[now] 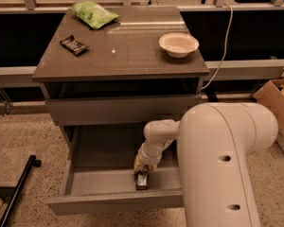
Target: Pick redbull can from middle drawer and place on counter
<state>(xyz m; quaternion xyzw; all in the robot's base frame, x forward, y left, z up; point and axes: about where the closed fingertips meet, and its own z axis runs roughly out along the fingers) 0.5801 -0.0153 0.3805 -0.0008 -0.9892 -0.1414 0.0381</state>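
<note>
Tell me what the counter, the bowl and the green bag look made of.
The counter looks like glossy laminate or stone: it mirrors the light. The bowl seems matte off-white paper or plastic. The green bag looks like crinkled plastic film. The gripper is down in the open middle drawer.

Claw [143, 172] low in open middle drawer [100, 151] (at redbull can [142, 181]), bowl [178, 44] on counter [125, 51]
</note>
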